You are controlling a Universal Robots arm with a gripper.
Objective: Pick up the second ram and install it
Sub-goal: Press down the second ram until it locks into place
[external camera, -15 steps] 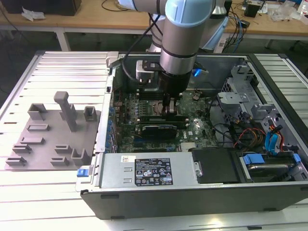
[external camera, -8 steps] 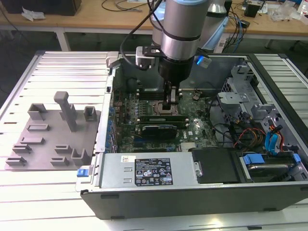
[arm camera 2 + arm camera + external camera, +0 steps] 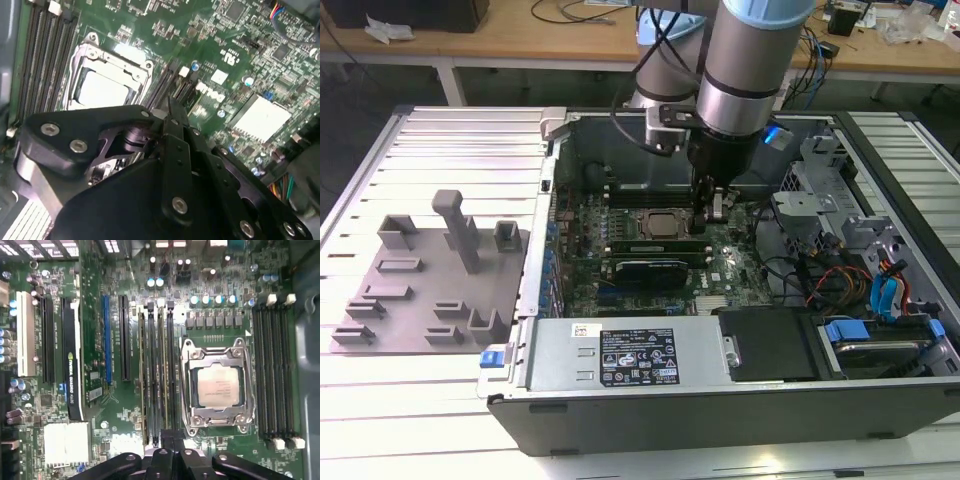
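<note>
Workshop backdrop: wooden benches along rear, cables and clutter on top. Up front, white slatted surface [image 3: 450, 140] carrying open PC case [image 3: 720, 410], lid off, internals exposed. Arm [image 3: 745, 70] next biggest: drops from above straight into case, wrist low over board. Grey holder tray [image 3: 410, 300] on surface toward exterior view's left, well apart from arm and outside case.

Inside case: green motherboard [image 3: 125, 405], CPU socket [image 3: 217, 387] w/ metal frame near centre. Black slot bank [image 3: 171, 365] just beside socket, on side facing expansion slots.

Second ram [image 3: 163, 380]: taken to be thin green-edged strip standing edge-on in that bank, parallel to socket's long side, about same length. Another similar strip a slot or two over, farther from socket. Which is which not certain; judged by position under tool.

Jaws: in both wrist views, directly above one end of slot bank, tips close to strip's top edge. Cannot tell if spread, pressed together or pinching strip; contact point hidden by black linkage.

Step in hand, as judgement: pick-up part looks done, work now at install stage, i.e. seating strip in slot beside socket. Cannot tell if fully home or end clips latched. Seating prob. calls for strip square to slot, notch lined up, even downward push, no sideways lean; risk otherwise of strip going in crooked or stress on board.
</note>
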